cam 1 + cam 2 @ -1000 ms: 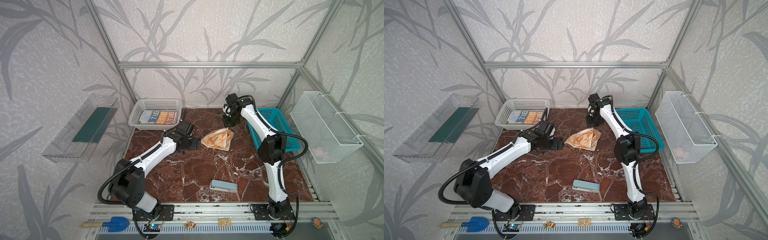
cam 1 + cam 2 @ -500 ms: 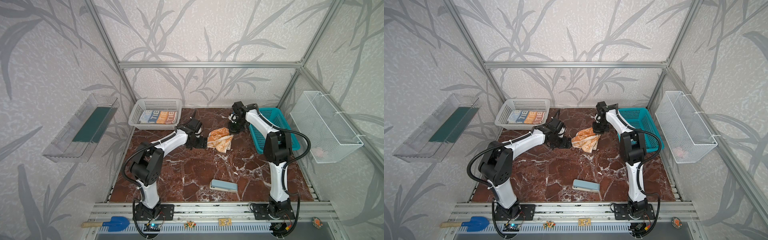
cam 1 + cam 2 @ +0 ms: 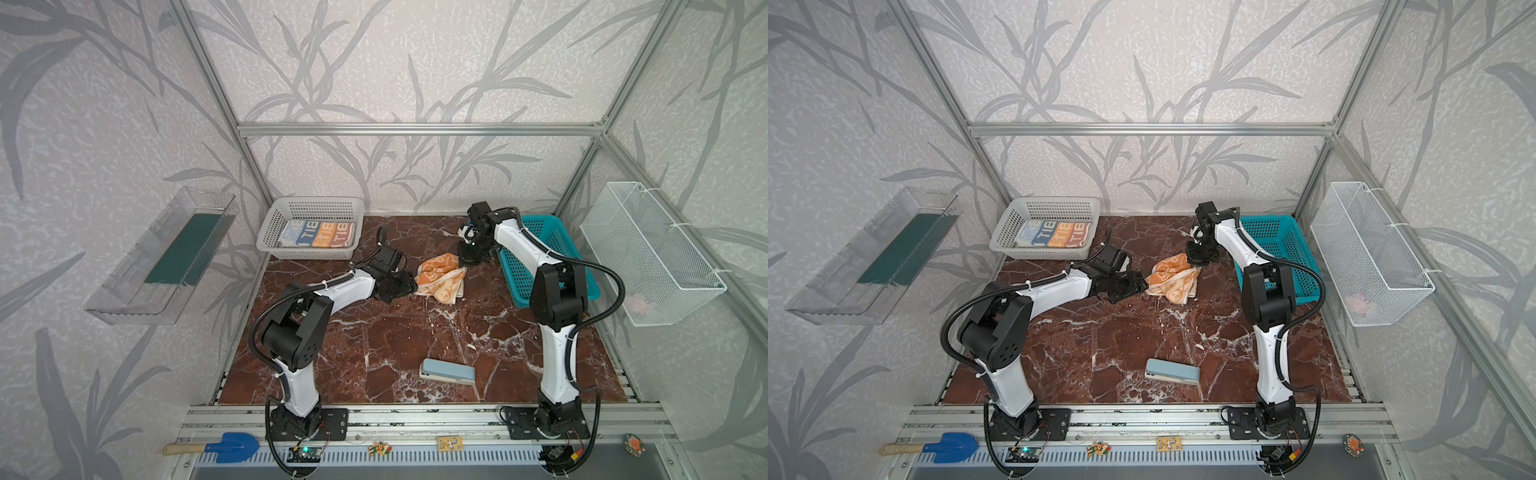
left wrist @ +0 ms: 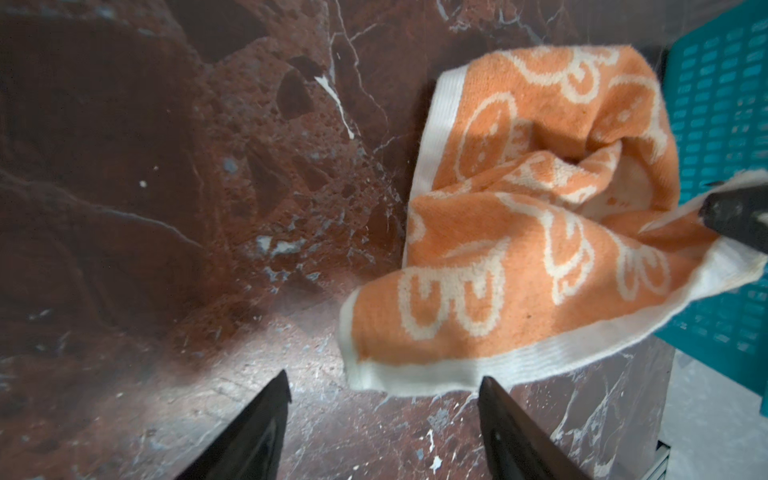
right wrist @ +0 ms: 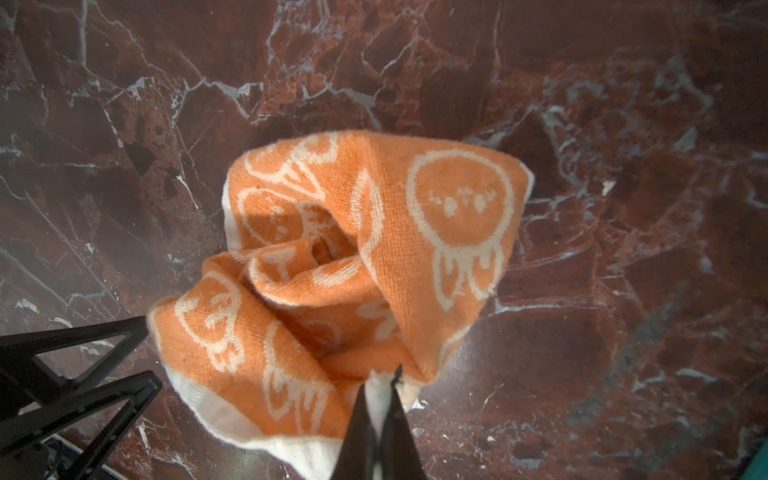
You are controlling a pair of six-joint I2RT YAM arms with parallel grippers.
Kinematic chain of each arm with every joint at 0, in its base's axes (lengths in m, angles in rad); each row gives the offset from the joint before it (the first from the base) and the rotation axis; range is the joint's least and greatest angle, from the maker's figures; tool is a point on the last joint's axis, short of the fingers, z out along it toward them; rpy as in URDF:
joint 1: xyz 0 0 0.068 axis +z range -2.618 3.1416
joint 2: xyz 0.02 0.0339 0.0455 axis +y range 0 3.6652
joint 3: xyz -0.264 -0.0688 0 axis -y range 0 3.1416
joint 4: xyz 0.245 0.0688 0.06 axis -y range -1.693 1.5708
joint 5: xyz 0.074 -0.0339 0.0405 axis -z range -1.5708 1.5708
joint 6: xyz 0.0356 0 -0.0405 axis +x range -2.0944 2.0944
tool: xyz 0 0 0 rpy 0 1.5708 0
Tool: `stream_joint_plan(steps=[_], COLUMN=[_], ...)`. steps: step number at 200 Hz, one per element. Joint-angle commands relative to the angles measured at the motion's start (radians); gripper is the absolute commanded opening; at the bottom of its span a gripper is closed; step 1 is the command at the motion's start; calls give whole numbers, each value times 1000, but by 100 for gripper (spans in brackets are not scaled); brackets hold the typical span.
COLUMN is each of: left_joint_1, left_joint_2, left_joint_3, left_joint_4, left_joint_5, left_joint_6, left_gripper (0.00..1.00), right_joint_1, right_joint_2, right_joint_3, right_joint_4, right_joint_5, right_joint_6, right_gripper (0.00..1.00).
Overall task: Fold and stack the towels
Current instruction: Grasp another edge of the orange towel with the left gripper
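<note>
An orange-and-cream towel lies crumpled on the marble table at the middle back. My right gripper is shut on its white hem at the far right side. My left gripper is open at the towel's left edge. A white-hemmed corner of the towel sits just ahead of the gap between its fingers. A folded blue-and-orange lettered towel lies in the grey basket.
A teal basket stands just to the right of the right gripper. A pale blue block lies near the front. A white wire basket hangs on the right wall and a clear tray on the left wall.
My left gripper has slid right up to the towel's edge and its jaws have narrowed. My right gripper has come forward with the hem, bunching the towel.
</note>
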Motion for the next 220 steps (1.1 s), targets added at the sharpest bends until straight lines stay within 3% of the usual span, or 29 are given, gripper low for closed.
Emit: stream_joint_plan(steps=[1,54,117,143,173,220], left_joint_1=[-3,-5,-14,-18,-16,0], left_joint_2=[2,22,31,38,27,-42], left_joint_3=[-37,-132,-168,-159,-151,-83], left_joint_4=[105,373,481,482,466,328], left_joint_5=[8,2,-51,-58,-64,-73], left_joint_6=[-114,-305,-361,-356,-345,-260], left_gripper=[70,58,42,32,27,11], right_joint_1=[-5,-7,-5,-5,-5,-5], right_joint_2=[-46,-48,-53,-57,-70,-120], right_joint_3=[-10,-14,-25,-32,-36,11], right_joint_4=[4,20,31,29,24,-19], right_joint_5=[-20,-34,-52,-51,-49,-50], right_joint_6=[-6,4,15,11,5,0], right_gripper=[0,0,0,0,0,0])
